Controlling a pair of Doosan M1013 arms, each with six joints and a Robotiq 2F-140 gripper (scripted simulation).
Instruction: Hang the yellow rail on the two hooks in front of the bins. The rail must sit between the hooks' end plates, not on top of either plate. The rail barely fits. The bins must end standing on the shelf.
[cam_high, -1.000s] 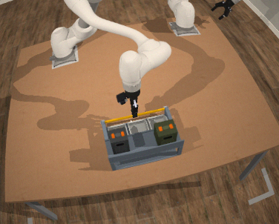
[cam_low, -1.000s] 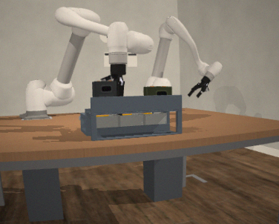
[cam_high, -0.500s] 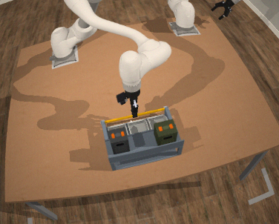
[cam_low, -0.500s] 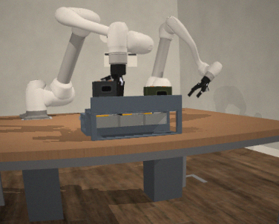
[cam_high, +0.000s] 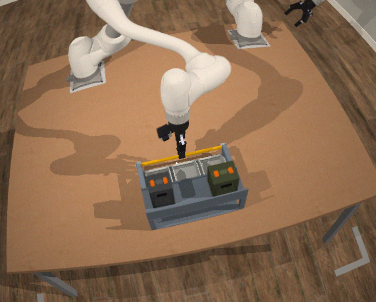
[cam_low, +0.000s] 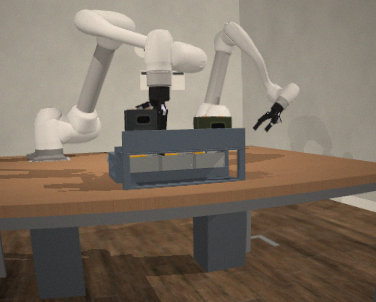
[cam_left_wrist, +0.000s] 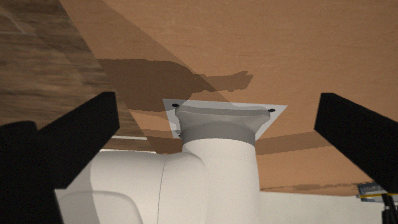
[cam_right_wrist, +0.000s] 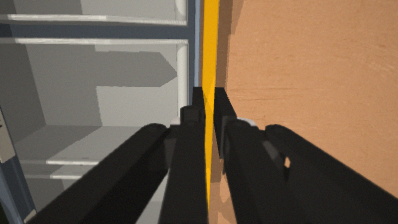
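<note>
Yellow and slim, the long straight rail (cam_high: 160, 161) (cam_low: 171, 154) (cam_left_wrist: 372, 195) (cam_right_wrist: 210, 40) is pinched in my narrow right gripper (cam_high: 181, 156) (cam_low: 161, 120) (cam_left_wrist: 388, 201) (cam_right_wrist: 207, 102). It runs along the side of the blue-grey shelf (cam_high: 197, 204) (cam_low: 184, 139) (cam_left_wrist: 370, 185) (cam_right_wrist: 100, 31), in front of the pale open bins (cam_high: 185, 172) (cam_low: 177, 162) (cam_right_wrist: 100, 75). My black left gripper (cam_high: 292, 18) (cam_low: 262, 129) (cam_left_wrist: 216, 110) is spread wide, well apart from the work. I judge this to be the hanging step: I cannot tell whether both ends are seated. Next I should check them against the end plates, ease down only if they line up, then let go without nudging the bins.
</note>
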